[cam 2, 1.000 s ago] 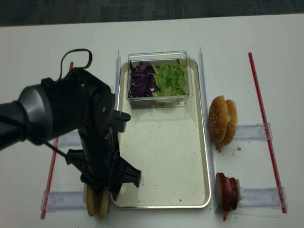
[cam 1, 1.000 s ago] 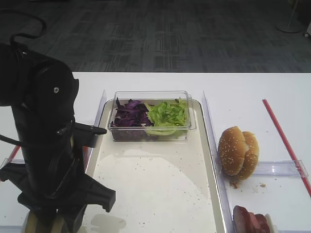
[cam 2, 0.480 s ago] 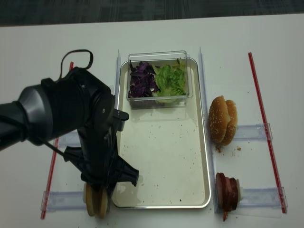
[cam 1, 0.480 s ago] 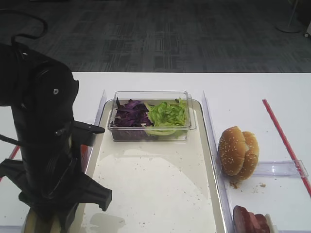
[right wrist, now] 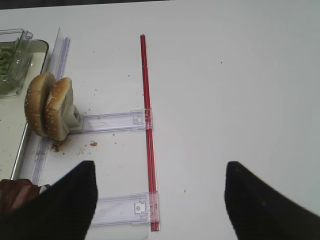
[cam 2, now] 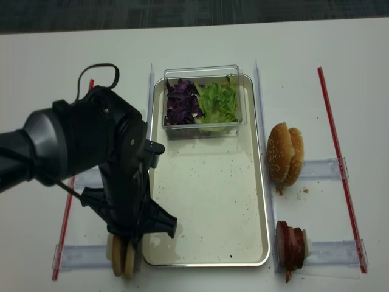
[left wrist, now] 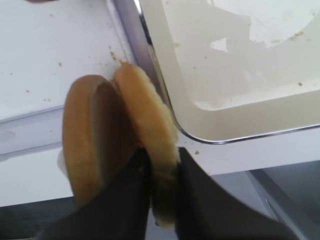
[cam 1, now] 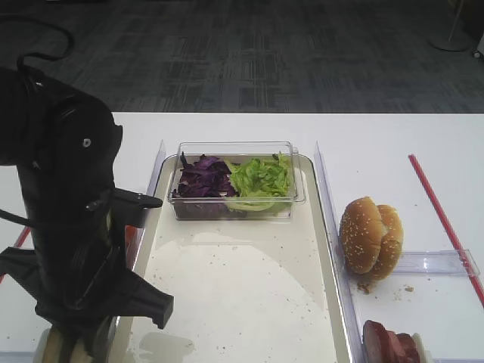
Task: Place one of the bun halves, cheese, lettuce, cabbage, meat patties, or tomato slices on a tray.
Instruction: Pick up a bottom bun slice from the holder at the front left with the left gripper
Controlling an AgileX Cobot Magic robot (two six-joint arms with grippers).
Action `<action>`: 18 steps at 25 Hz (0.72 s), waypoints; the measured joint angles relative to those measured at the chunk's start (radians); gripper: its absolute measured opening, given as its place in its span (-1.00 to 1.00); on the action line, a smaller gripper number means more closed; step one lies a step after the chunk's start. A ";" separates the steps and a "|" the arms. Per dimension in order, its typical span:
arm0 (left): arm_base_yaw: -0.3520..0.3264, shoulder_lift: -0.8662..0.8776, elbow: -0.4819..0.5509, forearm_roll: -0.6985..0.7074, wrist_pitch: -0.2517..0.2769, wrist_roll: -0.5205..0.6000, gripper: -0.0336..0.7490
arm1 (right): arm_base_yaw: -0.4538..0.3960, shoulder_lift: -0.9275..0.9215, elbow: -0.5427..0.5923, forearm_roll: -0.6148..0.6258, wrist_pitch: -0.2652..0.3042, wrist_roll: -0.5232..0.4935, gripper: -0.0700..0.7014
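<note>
Two bun halves stand on edge just left of the tray's near left corner. My left gripper is shut on the right-hand bun half, one finger on each face. The other bun half leans against it on the left. From above, the buns peek out under the black left arm, beside the tray. Lettuce and cabbage lie side by side in a clear box. My right gripper stands open over bare table, nothing between its fingers.
The clear box sits at the tray's far end. Sesame-seeded buns stand on edge right of the tray, with dark red meat patties nearer the front. Clear plastic rails and red strips lie on the table.
The left gripper's jaws have closed in on the right-hand bun half, and the left arm has settled slightly lower and leftward. Nothing else has moved.
</note>
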 joint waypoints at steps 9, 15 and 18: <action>0.000 0.000 0.000 0.000 0.000 0.000 -0.79 | 0.000 0.000 0.000 0.000 0.000 0.000 0.61; 0.000 0.000 0.000 0.000 0.004 0.000 -0.80 | 0.000 0.000 0.000 0.000 0.000 0.000 0.61; 0.000 0.000 -0.005 0.000 0.021 0.000 -0.81 | 0.000 0.000 0.000 0.000 0.000 0.000 0.61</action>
